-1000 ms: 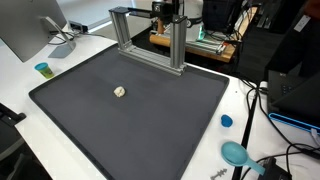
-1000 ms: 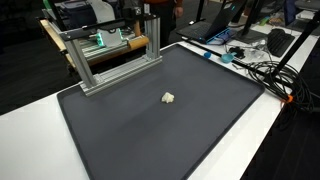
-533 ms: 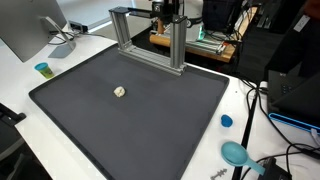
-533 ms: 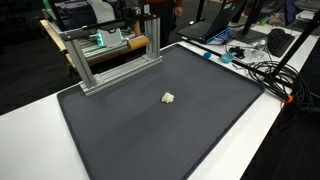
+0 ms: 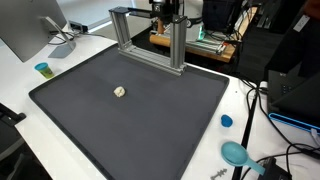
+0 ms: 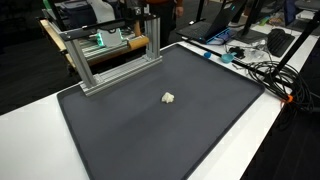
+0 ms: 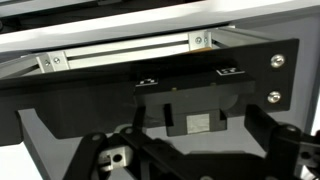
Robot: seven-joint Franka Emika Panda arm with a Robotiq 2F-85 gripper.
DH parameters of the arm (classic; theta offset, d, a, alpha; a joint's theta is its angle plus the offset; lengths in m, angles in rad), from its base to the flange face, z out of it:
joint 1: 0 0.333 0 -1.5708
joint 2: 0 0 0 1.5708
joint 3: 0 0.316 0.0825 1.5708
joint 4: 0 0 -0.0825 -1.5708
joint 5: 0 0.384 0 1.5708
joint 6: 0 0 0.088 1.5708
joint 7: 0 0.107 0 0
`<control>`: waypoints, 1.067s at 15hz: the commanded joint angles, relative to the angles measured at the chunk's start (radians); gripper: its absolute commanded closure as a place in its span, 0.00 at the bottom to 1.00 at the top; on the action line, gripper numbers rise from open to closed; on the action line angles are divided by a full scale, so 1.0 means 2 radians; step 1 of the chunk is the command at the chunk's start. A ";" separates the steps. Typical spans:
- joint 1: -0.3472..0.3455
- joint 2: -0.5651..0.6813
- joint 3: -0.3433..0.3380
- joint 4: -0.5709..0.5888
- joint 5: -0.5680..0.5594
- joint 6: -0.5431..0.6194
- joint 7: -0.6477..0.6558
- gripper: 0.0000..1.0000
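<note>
Looking at a black Robotiq gripper [image 7: 190, 150] hanging above the silver aluminium-extrusion frame [image 5: 150, 35], up near the top edge in both exterior views. Fingers spread apart going by the wrist view, clamped on nothing.

Nearest loose thing: a small off-white blocky piece [image 5: 119, 91]. Sits alone left of centre on the big dark grey mat [image 5: 150, 130], well apart from frame and gripper. Not in sight in the wrist view [image 7: 117, 157].

Biggest worry, just guessing: clipping the frame's top bar or an upright on any move forward and down. Not much room to thread there, judging by those rails across the upper half of the wrist view.

Second worry — that tiny piece. Probably light, so likely to skid or tumble across the mat on a one-sided touch. Could also mean digging fingertips into the mat by dropping too low over something that small.

Also worth minding the tangle of dark cables [image 6: 262, 68] at the right edge and the little green cup [image 5: 42, 69] at upper left, though both sit off the mat.
</note>
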 commanded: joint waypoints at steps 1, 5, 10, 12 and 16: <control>0.008 -0.013 -0.008 -0.022 0.014 0.017 -0.005 0.07; 0.008 -0.021 -0.007 -0.028 0.014 0.022 -0.004 0.17; 0.008 -0.033 -0.009 -0.033 0.012 0.018 -0.009 0.44; 0.008 -0.035 -0.009 -0.034 0.011 0.016 -0.011 0.38; 0.015 -0.034 -0.018 -0.033 0.015 0.005 -0.035 0.15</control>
